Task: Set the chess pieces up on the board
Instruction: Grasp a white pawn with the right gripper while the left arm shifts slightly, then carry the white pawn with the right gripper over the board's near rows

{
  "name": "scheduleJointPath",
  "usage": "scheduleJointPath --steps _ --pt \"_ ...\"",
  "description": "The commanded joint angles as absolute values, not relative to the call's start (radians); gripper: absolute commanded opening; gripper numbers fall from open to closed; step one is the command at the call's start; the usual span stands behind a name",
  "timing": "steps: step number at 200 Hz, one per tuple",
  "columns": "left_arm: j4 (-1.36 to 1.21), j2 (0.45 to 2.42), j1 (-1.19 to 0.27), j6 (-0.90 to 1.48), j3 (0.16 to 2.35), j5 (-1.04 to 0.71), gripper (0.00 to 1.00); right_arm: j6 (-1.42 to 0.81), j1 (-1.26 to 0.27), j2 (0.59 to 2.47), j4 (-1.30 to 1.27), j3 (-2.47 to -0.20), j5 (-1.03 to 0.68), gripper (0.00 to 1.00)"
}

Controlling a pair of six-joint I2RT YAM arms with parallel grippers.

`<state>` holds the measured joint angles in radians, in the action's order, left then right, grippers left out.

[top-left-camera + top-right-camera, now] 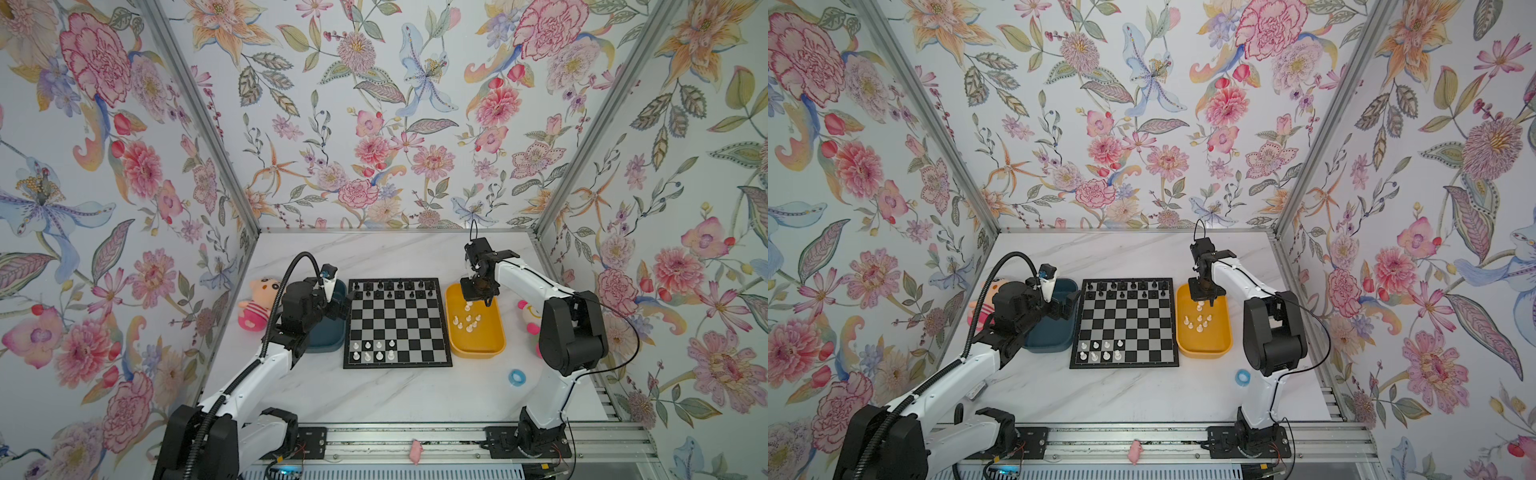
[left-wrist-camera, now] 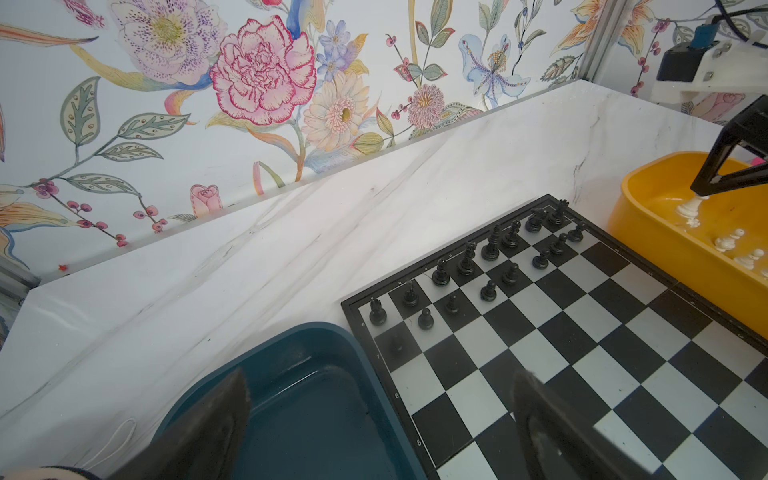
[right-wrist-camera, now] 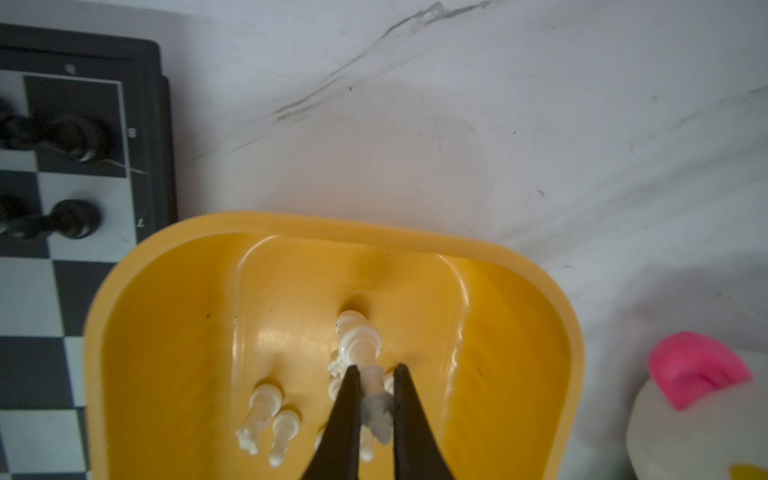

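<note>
Chess pieces (image 1: 467, 322) lay loose in the yellow tray (image 1: 478, 353) at 3 o'clock of the board (image 1: 397, 365). The right gripper (image 3: 377, 369) was pinched on one white piece (image 3: 359, 340), held by its top with its long axis running on from the fingers. By my reckoning the empty near-row squares lay toward 8 o'clock of it, beside the white men (image 1: 373, 351) standing there; the left gripper (image 2: 381, 374) hung open at the board's 9 o'clock edge, so the right arm was nearer.

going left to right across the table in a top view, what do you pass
pink plush doll → dark teal tray → chessboard → yellow tray → pink and white toy
</note>
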<state>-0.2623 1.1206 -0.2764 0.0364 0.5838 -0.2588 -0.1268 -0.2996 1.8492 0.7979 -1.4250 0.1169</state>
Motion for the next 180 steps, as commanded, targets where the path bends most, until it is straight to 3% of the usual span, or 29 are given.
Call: scheduleJointPath --steps 1,103,180 --pt "-0.274 1.097 -0.286 0.021 0.584 -0.276 0.99 -0.136 -0.34 1.786 0.887 -1.449 0.136 0.02" --pt "-0.295 1.026 -0.286 0.035 0.539 -0.271 0.99 -0.195 -0.615 1.716 1.106 -1.552 0.185 0.02" --pt "-0.286 0.974 -0.308 0.044 0.525 -0.277 0.99 -0.29 -0.863 1.73 1.111 -1.548 0.219 0.01"
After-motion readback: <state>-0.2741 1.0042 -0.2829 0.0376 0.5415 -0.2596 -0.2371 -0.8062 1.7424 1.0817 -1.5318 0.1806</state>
